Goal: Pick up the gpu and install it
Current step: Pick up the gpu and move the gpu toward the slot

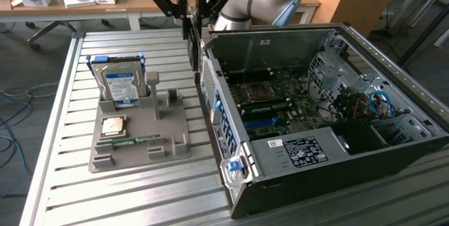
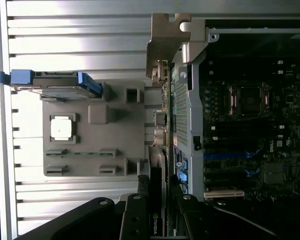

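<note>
**GPU gripped at the case's outer wall**

A slatted aluminium table (image 1: 140,199) carries an open black computer case (image 1: 281,44). A grey moulded parts tray (image 1: 175,126) sits beside the case. The black two-finger gripper (image 1: 191,14) is clamped on the thin dark gpu card (image 1: 191,44). The card hangs edge-on just outside the case, between case and tray, with its pale metal bracket (image 2: 166,37) at the end away from the gripper.

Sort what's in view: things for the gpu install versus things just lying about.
Job in hand: gripper holding the gpu; open computer case; motherboard.
Lying about: hard drive; CPU chip; RAM stick; grey holder tray.
</note>
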Motion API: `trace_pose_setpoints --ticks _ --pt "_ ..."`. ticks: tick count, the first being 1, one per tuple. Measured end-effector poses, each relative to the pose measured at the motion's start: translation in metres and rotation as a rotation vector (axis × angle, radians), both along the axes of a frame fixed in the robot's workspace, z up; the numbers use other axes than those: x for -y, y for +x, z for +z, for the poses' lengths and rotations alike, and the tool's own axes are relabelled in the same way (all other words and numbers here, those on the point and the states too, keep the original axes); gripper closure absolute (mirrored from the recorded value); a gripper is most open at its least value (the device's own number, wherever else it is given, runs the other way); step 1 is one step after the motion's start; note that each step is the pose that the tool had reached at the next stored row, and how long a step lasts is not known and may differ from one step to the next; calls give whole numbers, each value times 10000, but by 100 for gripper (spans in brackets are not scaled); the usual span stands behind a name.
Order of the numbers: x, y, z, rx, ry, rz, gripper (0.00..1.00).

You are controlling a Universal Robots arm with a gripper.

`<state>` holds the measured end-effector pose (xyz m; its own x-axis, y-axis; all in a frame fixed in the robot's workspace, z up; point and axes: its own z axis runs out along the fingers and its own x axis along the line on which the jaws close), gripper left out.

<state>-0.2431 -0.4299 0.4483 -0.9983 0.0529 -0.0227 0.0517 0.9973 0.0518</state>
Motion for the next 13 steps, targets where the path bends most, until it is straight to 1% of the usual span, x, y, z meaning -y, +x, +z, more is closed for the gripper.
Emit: trace_pose_setpoints --ticks 5,13 --pt "0 172 0 -1 0 0 73" --pt "0 485 0 -1 -1 1 73"
